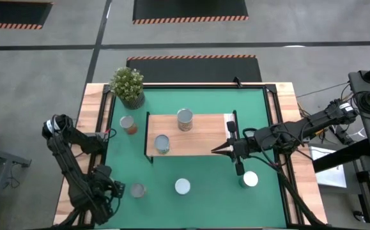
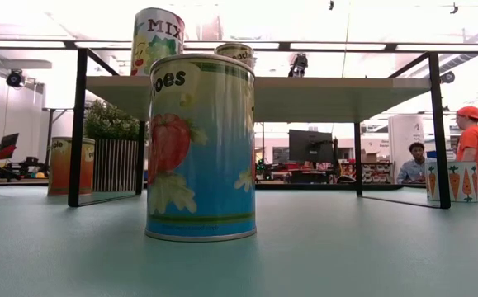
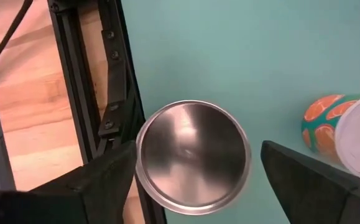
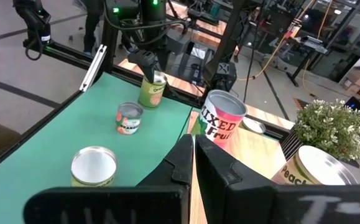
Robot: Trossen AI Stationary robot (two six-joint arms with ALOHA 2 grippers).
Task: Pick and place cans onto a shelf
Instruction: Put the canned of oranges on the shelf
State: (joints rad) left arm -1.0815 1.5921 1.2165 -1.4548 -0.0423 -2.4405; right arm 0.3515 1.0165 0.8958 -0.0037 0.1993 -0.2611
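Observation:
Two cans [image 1: 185, 119] [image 1: 162, 144] stand on the shelf [image 1: 200, 135], a light-wood board on a black frame over the green mat. Other cans stand upright on the mat: one left of the shelf [image 1: 128, 124], one near the front middle [image 1: 182, 186], one at the front right [image 1: 249, 180]. At the front left my left gripper [image 3: 198, 163] points down, open, a finger on either side of a silver-topped can [image 3: 192, 155] [image 1: 137, 190]. My right gripper [image 1: 215, 151] hangs shut and level above the shelf's right near corner, holding nothing.
A potted plant [image 1: 128, 86] stands at the mat's far left corner. A black frame rail [image 3: 99, 93] and the wooden table edge [image 3: 30, 106] run close beside the left gripper's can. People [image 2: 474, 144] are in the room beyond the table.

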